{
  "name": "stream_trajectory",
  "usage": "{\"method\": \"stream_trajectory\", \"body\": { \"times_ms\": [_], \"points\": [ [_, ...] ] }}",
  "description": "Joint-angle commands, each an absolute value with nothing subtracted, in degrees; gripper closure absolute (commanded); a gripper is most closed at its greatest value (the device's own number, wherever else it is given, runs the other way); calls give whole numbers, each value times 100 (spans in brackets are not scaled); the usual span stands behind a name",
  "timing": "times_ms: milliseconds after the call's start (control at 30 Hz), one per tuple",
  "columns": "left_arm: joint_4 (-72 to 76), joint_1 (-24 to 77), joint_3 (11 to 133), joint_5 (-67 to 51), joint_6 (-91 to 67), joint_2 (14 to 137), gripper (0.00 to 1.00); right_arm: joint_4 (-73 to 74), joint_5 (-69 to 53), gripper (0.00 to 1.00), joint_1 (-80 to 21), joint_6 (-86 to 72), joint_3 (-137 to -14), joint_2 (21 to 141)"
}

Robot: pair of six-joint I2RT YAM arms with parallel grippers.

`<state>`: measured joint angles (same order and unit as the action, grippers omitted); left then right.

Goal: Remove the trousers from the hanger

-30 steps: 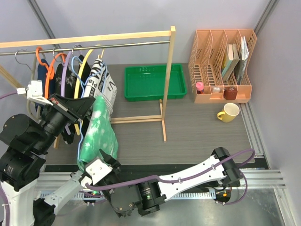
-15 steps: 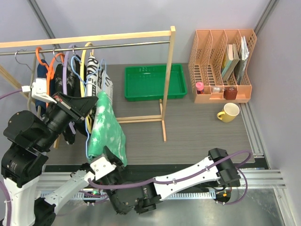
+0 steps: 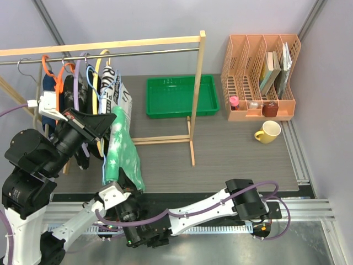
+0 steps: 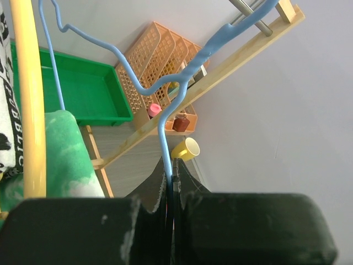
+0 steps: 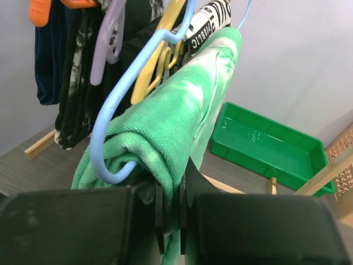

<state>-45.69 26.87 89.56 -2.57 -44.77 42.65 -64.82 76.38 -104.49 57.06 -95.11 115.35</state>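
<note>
Near left, trousers (image 5: 182,116) draped over the hanger (image 4: 188,67).
The left gripper (image 4: 170,190) pinches its wire; the right gripper (image 5: 170,190) clamps the cloth.

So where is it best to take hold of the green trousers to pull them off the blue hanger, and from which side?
Probably the thick bunched fold of the trousers hanging under the bar of the hanger, coming from below, where the right gripper pinches it. The cloth drapes over the wire and is pinched there, while the left gripper clamps the hanger.
</note>
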Motion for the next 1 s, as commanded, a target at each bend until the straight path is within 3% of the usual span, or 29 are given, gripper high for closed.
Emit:
{"method": "stream_trajectory", "body": {
  "times_ms": [0,133,300,433,967],
  "points": [
    [-3858,2689,9079,-430,-4562,4262,100,-7269,7664,99,-10354,6038,-9334,11022],
    [-3850,2689,8965,-632,-4474,4263,99,-6392,7717,99,-10380,5706,-9290,10558],
    [-4025,2689,8868,-607,-4228,4271,100,-3003,7524,99,-10389,3172,-9632,9853],
    [-4069,2689,8772,-510,-4219,4245,100,-1479,7339,99,-10397,2128,-10089,9563],
    [-3815,2689,8262,-387,-4561,4228,99,-2046,7339,99,-10424,2697,-11108,9579]
  ]
}}
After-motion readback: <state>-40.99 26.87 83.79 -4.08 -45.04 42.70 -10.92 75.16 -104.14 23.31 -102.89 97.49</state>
